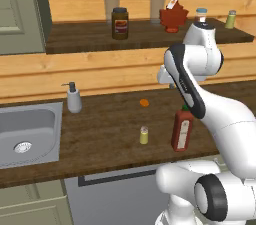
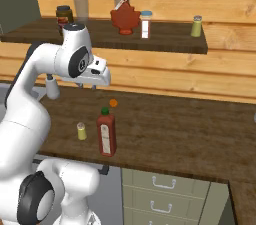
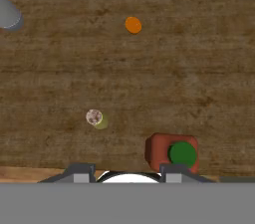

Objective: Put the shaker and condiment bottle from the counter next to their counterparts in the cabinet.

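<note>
My gripper [image 2: 86, 85] was open and held nothing, high over the counter [image 1: 105, 134]. The shaker [image 1: 144, 135] and condiment bottle [image 1: 182, 129] stood below, waiting to go up.

On the desk [image 1: 100, 134], the shaker [image 1: 144, 135] stands clear all round; the red bottle [image 1: 182, 130] rises near its 3 o'clock. On the shelf [image 2: 165, 41], bare board lies between the white shaker [image 2: 145, 24] and the green shaker [image 2: 196, 26].
</note>
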